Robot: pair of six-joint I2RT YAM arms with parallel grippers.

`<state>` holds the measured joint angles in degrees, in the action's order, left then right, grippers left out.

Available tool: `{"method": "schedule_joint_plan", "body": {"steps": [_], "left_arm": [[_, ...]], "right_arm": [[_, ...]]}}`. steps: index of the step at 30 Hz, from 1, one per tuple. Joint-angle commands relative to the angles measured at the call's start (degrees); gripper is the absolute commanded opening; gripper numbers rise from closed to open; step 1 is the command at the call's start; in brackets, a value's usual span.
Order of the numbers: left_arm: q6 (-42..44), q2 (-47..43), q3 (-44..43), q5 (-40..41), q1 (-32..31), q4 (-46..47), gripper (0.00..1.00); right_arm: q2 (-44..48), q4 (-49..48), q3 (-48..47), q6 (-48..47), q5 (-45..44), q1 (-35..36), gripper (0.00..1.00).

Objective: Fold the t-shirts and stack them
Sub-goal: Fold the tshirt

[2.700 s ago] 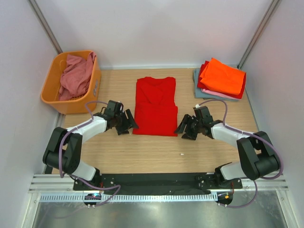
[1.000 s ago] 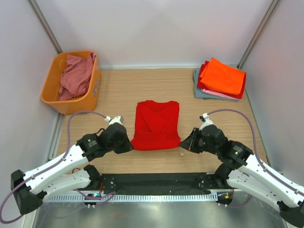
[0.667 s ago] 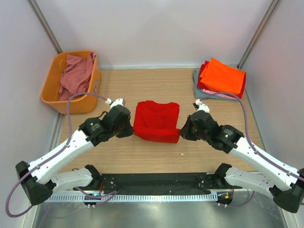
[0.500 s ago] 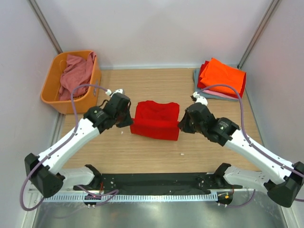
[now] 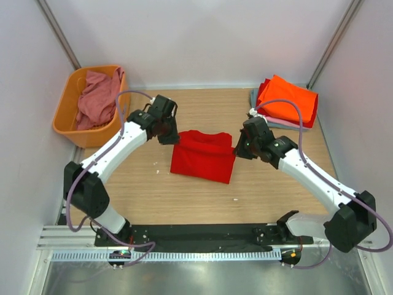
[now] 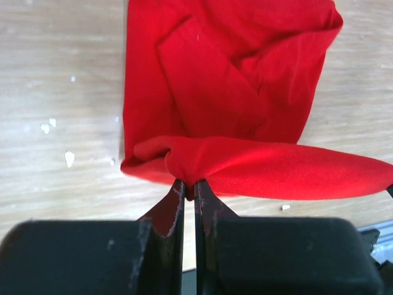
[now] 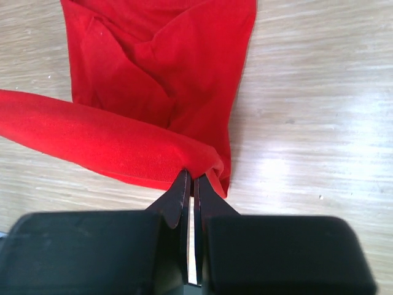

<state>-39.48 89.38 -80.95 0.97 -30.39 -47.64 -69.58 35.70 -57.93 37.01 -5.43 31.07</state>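
Observation:
A bright red t-shirt (image 5: 203, 157) lies partly folded at the middle of the table, its near hem lifted and carried over toward the collar. My left gripper (image 5: 174, 137) is shut on the hem's left corner; its jaws pinch the red cloth (image 6: 239, 166) in the left wrist view. My right gripper (image 5: 236, 147) is shut on the right corner, with the red fold (image 7: 116, 144) stretched between its jaws and the left edge. Folded t-shirts (image 5: 287, 101), orange on top, are stacked at the back right. A dusty rose t-shirt (image 5: 97, 96) sits crumpled in the basket.
An orange plastic basket (image 5: 69, 132) stands at the back left by the wall. Small white specks (image 5: 158, 170) lie on the wooden table (image 5: 147, 196) near the shirt. Grey walls close in both sides.
Both grippers have moved away from the table's near edge toward the back, carrying the red t-shirt's near hem up and over the rest of it. The arms have stretched out further.

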Motion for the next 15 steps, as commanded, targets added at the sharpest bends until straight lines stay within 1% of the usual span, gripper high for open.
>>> {"method": "schedule_joint_plan", "body": {"steps": [1,3,4,5,6,7,8,9,10,11,12,13,14,15], "left_arm": [[3.53,4.56,-6.91,-2.62,2.43,-0.17,0.0],[4.15,7.89,-10.79,-2.99,3.49,-1.48,0.0],[4.67,11.57,-15.07,-4.13,4.45,-1.58,0.0],[5.46,14.21,-17.47,-4.57,5.16,-1.76,0.01],[6.17,17.11,-23.58,-4.75,6.99,-2.54,0.01],[6.0,24.88,-27.38,-7.54,8.32,-3.33,0.01],[5.91,29.22,-31.69,-11.65,9.64,-5.25,0.12],[5.48,33.97,-36.95,-14.57,10.87,-7.54,0.29],[5.47,39.93,-50.05,-17.03,12.79,-10.6,0.49],[5.38,49.47,-56.8,-17.67,13.34,-17.68,0.71],[5.21,54.01,-62.96,-17.32,13.78,-21.32,0.75],[5.03,56.84,-70.85,-17.84,14.56,-23.62,0.78],[5.03,57.82,-71.45,-18.54,14.75,-25.03,0.81],[5.38,56.01,-69.37,-18.46,14.83,-23.74,0.81]], "right_arm": [[-3.18,-2.92,-4.55,-4.4,1.56,-2.32,0.01],[-7.39,-4.14,-7.26,-5.81,3.05,-5.04,0.01],[-9.06,-4.32,-8.5,-6.16,4.1,-6.27,0.01],[-13.34,-4.76,-9.82,-6.95,4.55,-8.29,0.01],[-15.82,-7.38,-12.53,-7.04,4.64,-9.7,0.01],[-18.63,-8.27,-14.47,-7.22,4.64,-11.19,0.01],[-22.75,-8.37,-17.19,-7.57,7.16,-13.73,0.13],[-30.45,-7.93,-24.0,-8.27,9.63,-14.71,0.4],[-34.96,-6.36,-28.16,-8.36,10.26,-15.33,0.61],[-38.31,-4.78,-32.38,-8.54,10.27,-15.95,0.94],[-42.79,-3.63,-38.16,-9.76,11.31,-16.47,1.0],[-43.87,-2.58,-40.48,-9.68,11.76,-16.74,1.0],[-44.41,-1.18,-42.42,-9.68,10.37,-16.83,1.0],[-43.72,-0.21,-42.87,-9.59,9.57,-16.83,1.0]]}}
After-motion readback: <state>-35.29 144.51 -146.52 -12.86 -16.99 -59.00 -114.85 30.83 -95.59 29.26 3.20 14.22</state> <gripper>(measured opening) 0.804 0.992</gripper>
